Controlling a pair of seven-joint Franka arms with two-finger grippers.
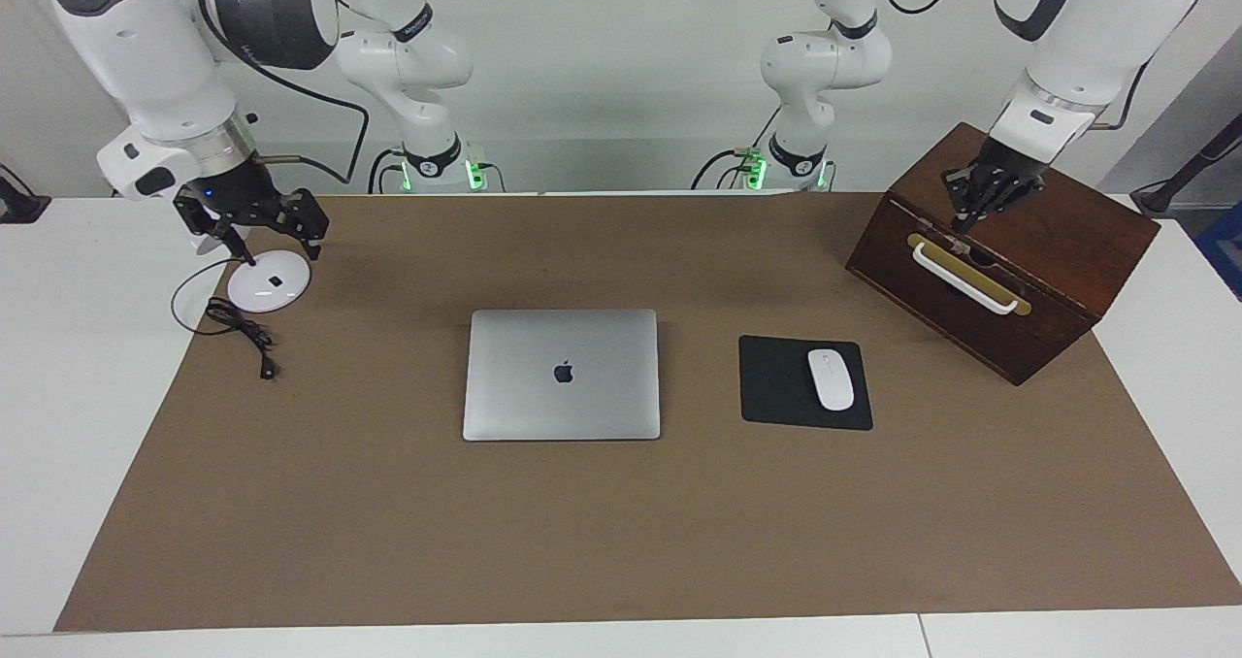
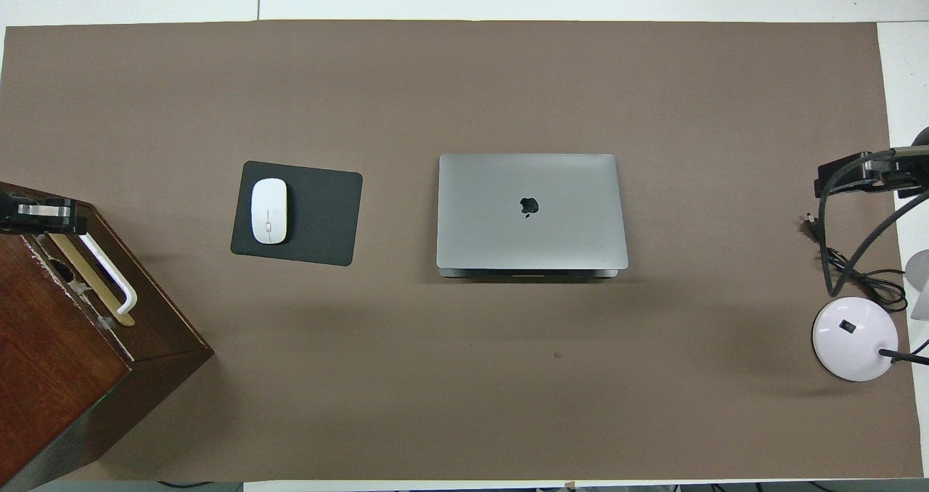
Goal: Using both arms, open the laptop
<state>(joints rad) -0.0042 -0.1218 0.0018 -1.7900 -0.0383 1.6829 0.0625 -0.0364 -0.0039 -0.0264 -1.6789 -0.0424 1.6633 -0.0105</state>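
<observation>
The silver-grey laptop lies shut and flat at the middle of the brown mat, with the dark apple logo on its lid. It also shows in the overhead view. My left gripper hangs over the top of the wooden box, near its white handle, well away from the laptop. It shows at the edge of the overhead view. My right gripper is open and empty over the lamp's black cable, toward the right arm's end of the table. It also shows in the overhead view.
A black mousepad with a white mouse lies beside the laptop toward the left arm's end. A dark wooden box with a white handle stands at that end. A round white lamp base and its black cable lie at the right arm's end.
</observation>
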